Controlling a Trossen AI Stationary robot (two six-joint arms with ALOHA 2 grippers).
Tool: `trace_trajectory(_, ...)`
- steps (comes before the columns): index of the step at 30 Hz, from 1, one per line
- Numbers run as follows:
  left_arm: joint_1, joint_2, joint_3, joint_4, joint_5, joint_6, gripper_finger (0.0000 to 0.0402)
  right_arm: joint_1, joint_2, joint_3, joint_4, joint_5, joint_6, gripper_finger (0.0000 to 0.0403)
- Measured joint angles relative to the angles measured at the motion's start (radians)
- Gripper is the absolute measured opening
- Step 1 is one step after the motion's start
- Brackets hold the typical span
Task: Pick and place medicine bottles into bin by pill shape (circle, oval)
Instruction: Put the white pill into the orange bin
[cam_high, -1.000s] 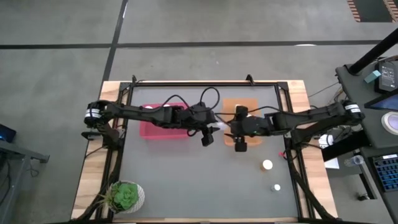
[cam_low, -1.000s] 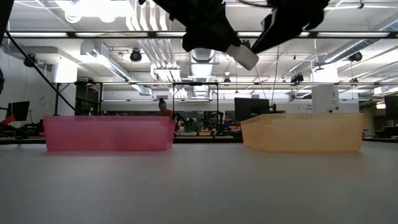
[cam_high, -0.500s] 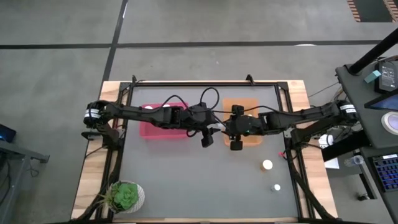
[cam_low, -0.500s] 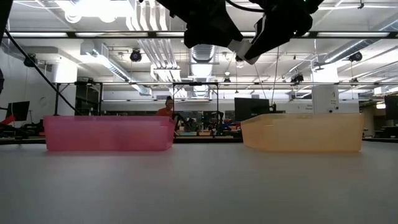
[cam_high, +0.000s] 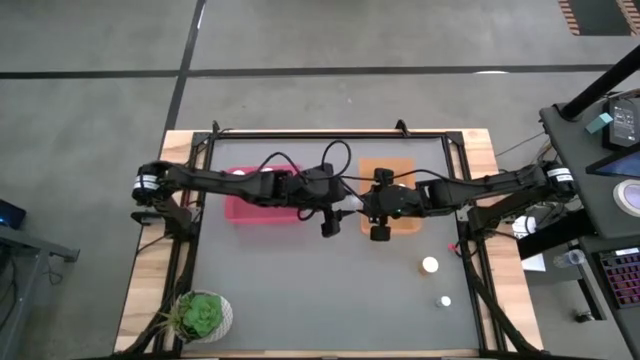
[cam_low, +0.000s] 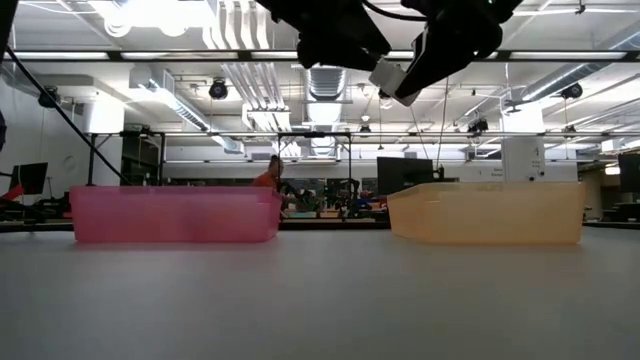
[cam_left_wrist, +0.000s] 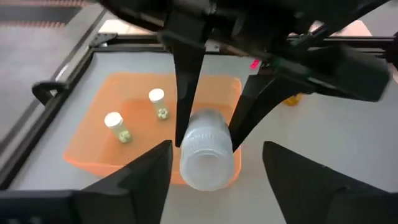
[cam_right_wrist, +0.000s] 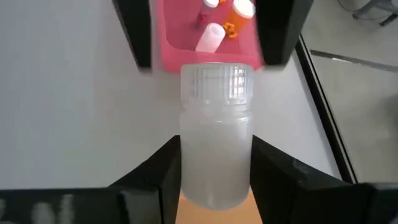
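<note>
Potted plant on the worktop corner

A round white pot with a green plant (cam_high: 200, 316) sits on the grey worktop (cam_high: 300, 290); a person (cam_low: 268, 175) shows far behind.

My right pincer (cam_right_wrist: 214, 168) holds a pale, translucent medicine bottle (cam_right_wrist: 216, 134) with a ribbed white cap. The orange bin (cam_left_wrist: 93, 134) holds two small white-capped bottles standing upright. The pink bin (cam_right_wrist: 208, 57) holds several more. Two bottles (cam_high: 430, 266) stand on the bench.

- Bright, even overhead light; ceiling strips (cam_low: 160, 12) glare in the low view.
- Held bottle (cam_left_wrist: 208, 151) and near fingers (cam_right_wrist: 144, 180) blurred.
- Table (cam_high: 300, 290) shadows faint.
</note>
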Motion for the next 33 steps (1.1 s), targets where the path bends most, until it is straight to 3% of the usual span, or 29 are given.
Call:
trace_trajectory(7,0.000,-0.093,-0.025,-0.031,-0.001,0.087,0.0260,-0.064,0.005,0.045,-0.177,-0.005,0.113,0.0148)
trace_trajectory(14,0.000,-0.187,-0.120,-0.006,-0.060,0.111,0.0260,-0.211,0.005,0.116,-0.375,-0.086,0.452,0.0148)
trace_trajectory(20,0.001,-0.268,-0.218,0.038,-0.175,0.109,0.0260,-0.294,0.005,0.074,-0.375,-0.097,0.777,0.0148)
trace_trajectory(26,0.001,-0.350,-0.318,0.066,-0.257,0.102,0.0260,-0.293,0.059,0.035,-0.339,-0.080,1.066,0.0147)
trace_trajectory(33,-0.002,-0.469,-0.403,0.070,-0.293,0.132,0.0260,-0.291,0.189,0.079,-0.405,-0.113,1.219,0.0146)
